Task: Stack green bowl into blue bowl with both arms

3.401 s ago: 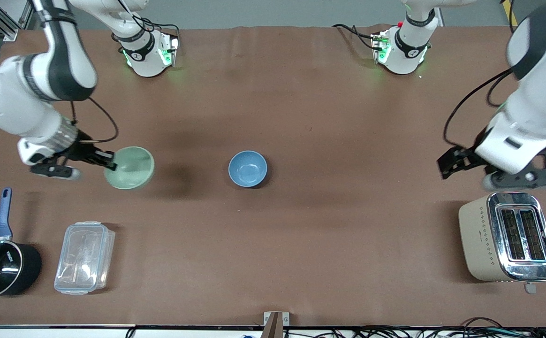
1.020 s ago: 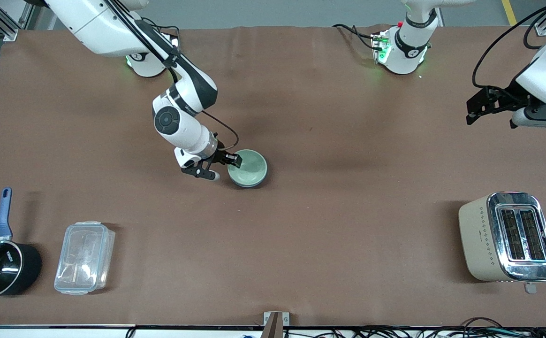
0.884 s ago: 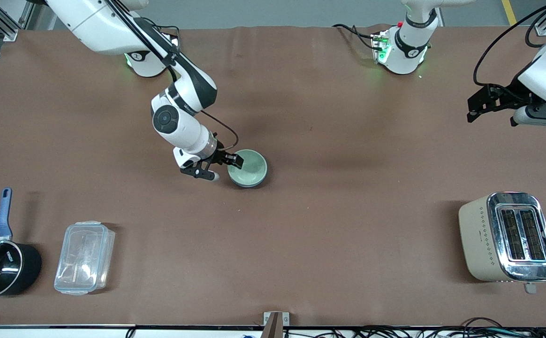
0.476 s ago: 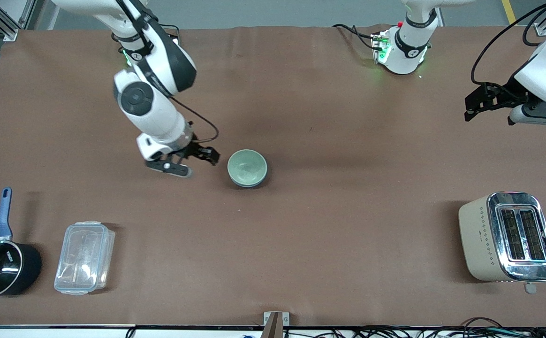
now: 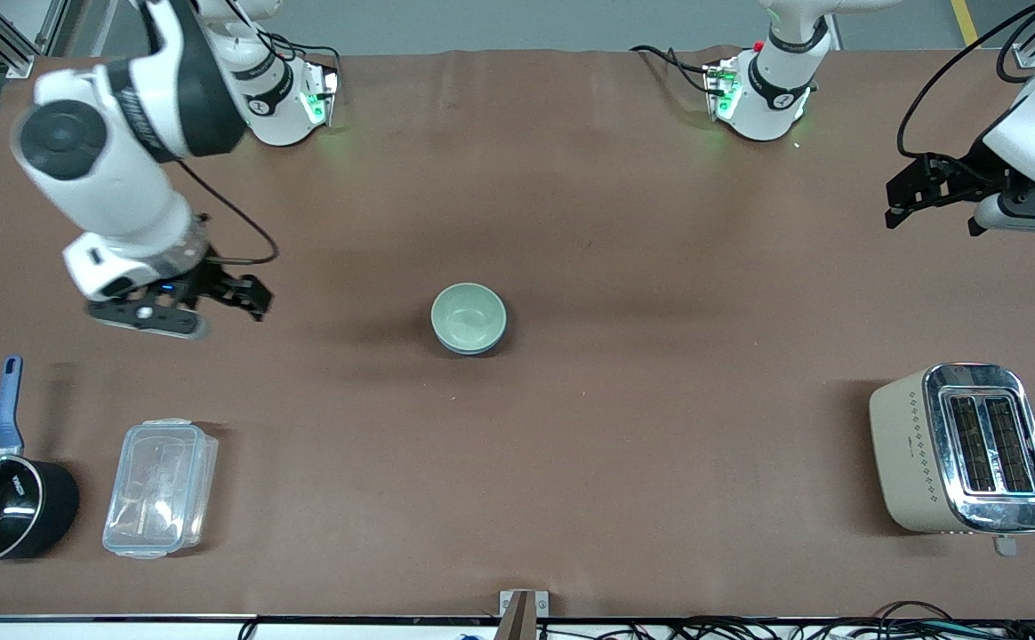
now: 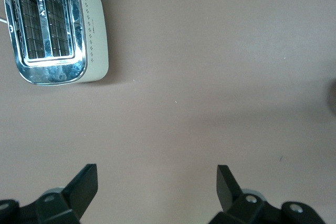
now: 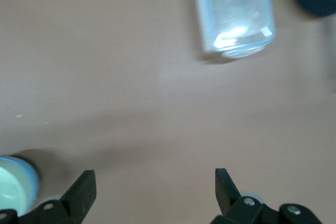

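Observation:
The green bowl (image 5: 469, 316) sits nested inside the blue bowl (image 5: 475, 350) at the table's middle; only the blue bowl's darker outer edge shows around it. My right gripper (image 5: 255, 300) is open and empty, up over bare table between the bowls and the right arm's end. The right wrist view shows its open gripper (image 7: 155, 192), with the green bowl (image 7: 10, 188) and the blue rim (image 7: 33, 181) at the frame's edge. My left gripper (image 5: 895, 200) is open and empty, held up over the left arm's end. It waits there (image 6: 157, 190).
A beige toaster (image 5: 958, 449) stands near the front camera at the left arm's end and shows in the left wrist view (image 6: 52, 24). A clear plastic container (image 5: 160, 487) and a black saucepan (image 5: 2, 507) with a blue handle lie at the right arm's end.
My right gripper let go of the green bowl, now resting in the blue bowl, and drew back and up toward the right arm's end. The left arm moved a short way across and slightly up.

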Action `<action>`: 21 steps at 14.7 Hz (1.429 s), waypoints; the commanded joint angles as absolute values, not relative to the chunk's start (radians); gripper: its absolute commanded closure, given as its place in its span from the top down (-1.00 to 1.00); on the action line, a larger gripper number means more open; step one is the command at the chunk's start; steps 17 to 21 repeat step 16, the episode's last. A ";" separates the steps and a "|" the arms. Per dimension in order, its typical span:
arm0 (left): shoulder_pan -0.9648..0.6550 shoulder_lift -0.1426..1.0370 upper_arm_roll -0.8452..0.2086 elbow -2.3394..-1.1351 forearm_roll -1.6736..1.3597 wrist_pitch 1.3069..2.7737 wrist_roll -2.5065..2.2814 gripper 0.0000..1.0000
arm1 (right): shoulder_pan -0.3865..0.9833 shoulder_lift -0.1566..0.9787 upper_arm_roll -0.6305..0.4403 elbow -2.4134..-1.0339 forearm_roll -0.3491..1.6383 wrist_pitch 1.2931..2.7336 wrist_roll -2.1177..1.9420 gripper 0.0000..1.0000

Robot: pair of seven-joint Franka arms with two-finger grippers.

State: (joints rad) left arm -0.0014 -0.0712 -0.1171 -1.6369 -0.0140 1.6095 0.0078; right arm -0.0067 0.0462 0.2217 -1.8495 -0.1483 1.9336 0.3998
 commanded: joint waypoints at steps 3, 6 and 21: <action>-0.003 -0.066 -0.120 -1.605 0.003 1.594 0.009 1.00 | -0.002 -0.135 0.018 -1.862 -0.013 1.835 0.088 1.00; -0.005 -0.066 -0.121 -1.603 0.005 1.594 0.008 1.00 | -0.003 -0.147 -0.067 -1.751 0.025 1.687 -0.001 1.00; -0.005 -0.049 -0.123 -1.591 0.005 1.594 0.011 1.00 | -0.008 0.017 -0.087 -1.408 0.020 1.407 -0.005 1.00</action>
